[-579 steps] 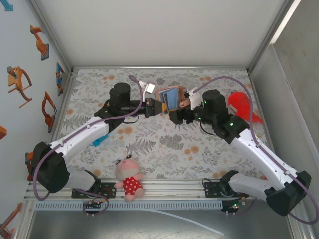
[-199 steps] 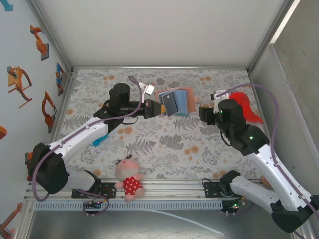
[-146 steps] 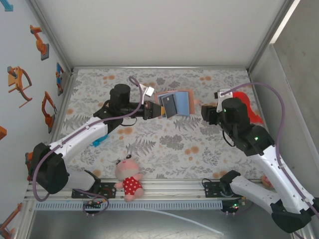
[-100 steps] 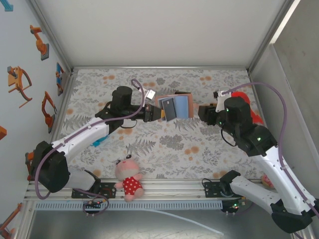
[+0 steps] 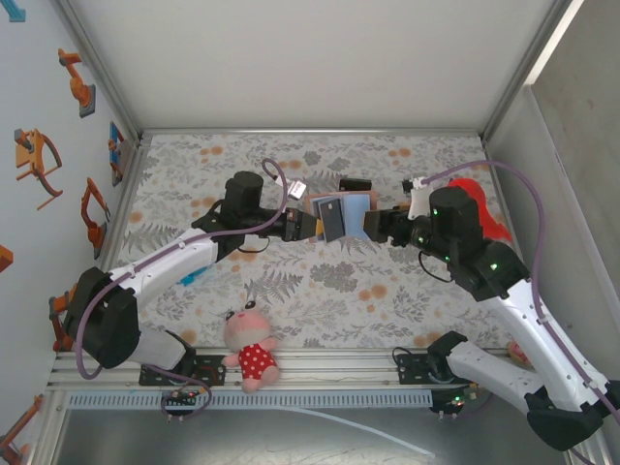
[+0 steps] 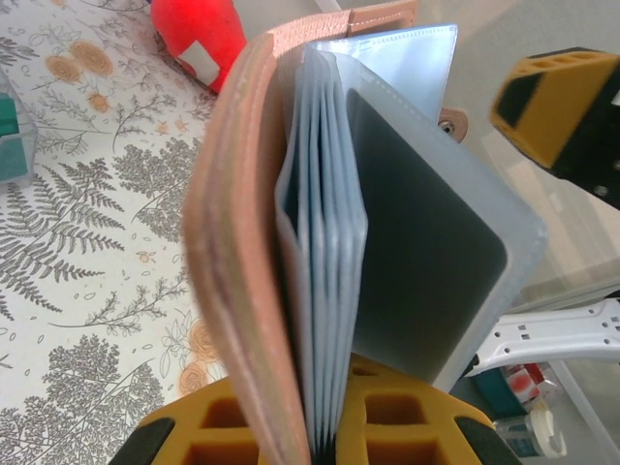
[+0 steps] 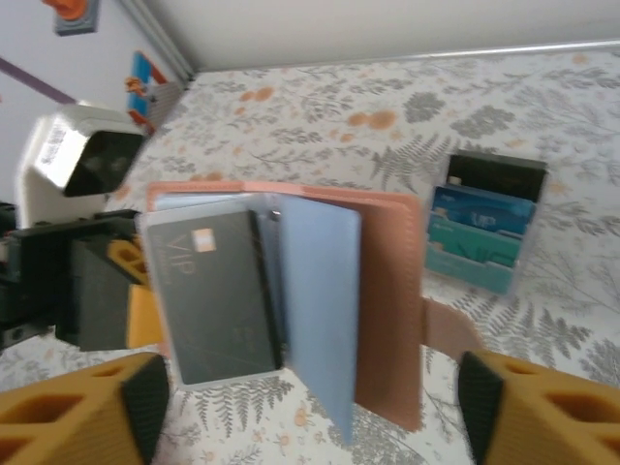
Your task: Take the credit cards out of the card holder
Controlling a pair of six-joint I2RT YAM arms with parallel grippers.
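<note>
The card holder (image 5: 341,215) is held up off the table, folded open like a book, with my left gripper (image 5: 308,224) shut on its left edge. In the left wrist view the pinkish cover (image 6: 232,242) and blue-grey sleeves (image 6: 329,252) rise from between the orange fingers (image 6: 407,421). One clear sleeve holds a dark credit card (image 7: 213,291) marked VIP. A blue-grey page (image 7: 315,291) and the cover's tab (image 7: 446,329) stand to its right. My right gripper (image 5: 380,225) is open just right of the holder, with its fingers (image 7: 77,417) on either side and touching nothing.
A black, blue and teal striped block (image 7: 484,232) stands on the floral cloth (image 5: 320,281) behind the holder. A red object (image 5: 475,199) lies at the far right. A plush doll (image 5: 250,351) sits near the front edge, and a blue item (image 5: 191,274) lies under the left arm.
My right gripper has come back leftward to the card holder and is opening its jaws. The left arm has lowered the holder slightly.
</note>
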